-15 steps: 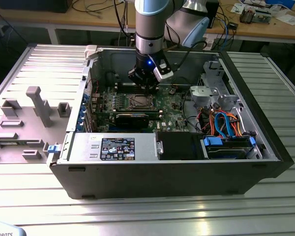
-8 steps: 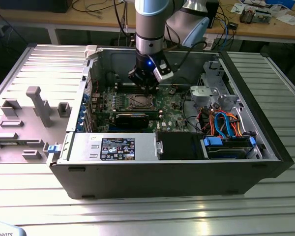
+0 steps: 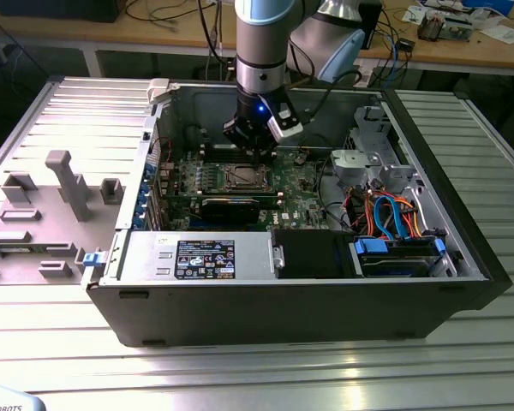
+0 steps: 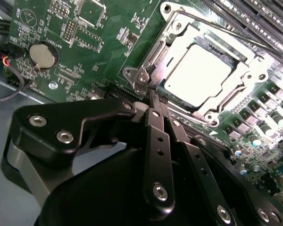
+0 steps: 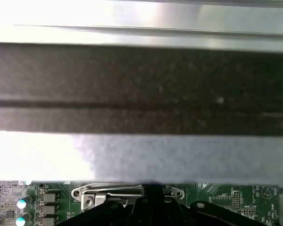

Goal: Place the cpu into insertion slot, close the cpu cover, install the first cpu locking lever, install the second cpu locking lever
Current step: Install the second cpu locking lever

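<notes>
The cpu [image 4: 198, 70], a bright silver square, lies in the insertion slot [image 3: 242, 177] on the green board. The cpu cover [image 4: 247, 77], a silvery frame with a window, lies flat over the cpu's edges. A thin wire locking lever [image 4: 226, 30] runs along the slot's far side. My gripper [image 4: 153, 96] is shut, its black fingertips pressed together at the slot's corner bracket [image 4: 142, 77]; whether they pinch anything I cannot tell. In the exterior view my gripper [image 3: 254, 152] hangs just behind the slot. In the first wrist view the fingertips [image 5: 153, 195] meet the slot's metal frame [image 5: 108, 193].
The open computer case [image 3: 463, 274] lies on a slatted metal table. Long black memory slots [image 4: 269, 14] run beside the slot, and a black graphics card [image 3: 231, 208] sits in front of it. Drive bays with orange and blue cables [image 3: 385, 214] are at the exterior view's right.
</notes>
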Robot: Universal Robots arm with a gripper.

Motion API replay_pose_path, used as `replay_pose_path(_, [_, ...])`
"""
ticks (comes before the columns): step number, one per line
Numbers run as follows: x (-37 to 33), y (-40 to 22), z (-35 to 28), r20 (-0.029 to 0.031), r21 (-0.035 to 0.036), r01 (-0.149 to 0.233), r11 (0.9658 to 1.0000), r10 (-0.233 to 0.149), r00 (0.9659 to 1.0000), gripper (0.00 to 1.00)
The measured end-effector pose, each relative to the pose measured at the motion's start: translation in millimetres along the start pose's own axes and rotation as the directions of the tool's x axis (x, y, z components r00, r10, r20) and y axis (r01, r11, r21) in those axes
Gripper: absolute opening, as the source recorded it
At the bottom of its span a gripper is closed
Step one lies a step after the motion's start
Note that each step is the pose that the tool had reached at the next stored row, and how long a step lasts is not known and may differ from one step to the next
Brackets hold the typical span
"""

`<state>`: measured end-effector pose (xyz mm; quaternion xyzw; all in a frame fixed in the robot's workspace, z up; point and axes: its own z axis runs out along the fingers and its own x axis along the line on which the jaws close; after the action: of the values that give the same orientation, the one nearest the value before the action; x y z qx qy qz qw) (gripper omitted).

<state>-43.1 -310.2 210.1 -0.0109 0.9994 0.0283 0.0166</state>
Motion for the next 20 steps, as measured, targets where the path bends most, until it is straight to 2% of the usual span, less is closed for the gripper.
replay_pose_path(9, [0.3,-9.9,-0.5,0.0000,0.0000,0.000,1.0000,0.000,1.0000,0.11])
replay_pose_path(11, [0.4,-10.2,-1.9,-0.0001,0.0002,0.000,1.0000,0.000,1.0000,0.11])
replay_pose_path(14, [0.0,-9.9,-9.9,0.0000,0.0000,0.000,1.0000,0.000,1.0000,0.11])
replay_pose_path(20, [0.1,-12.5,-10.5,0.0000,0.0001,0.000,1.0000,0.000,1.0000,0.11])
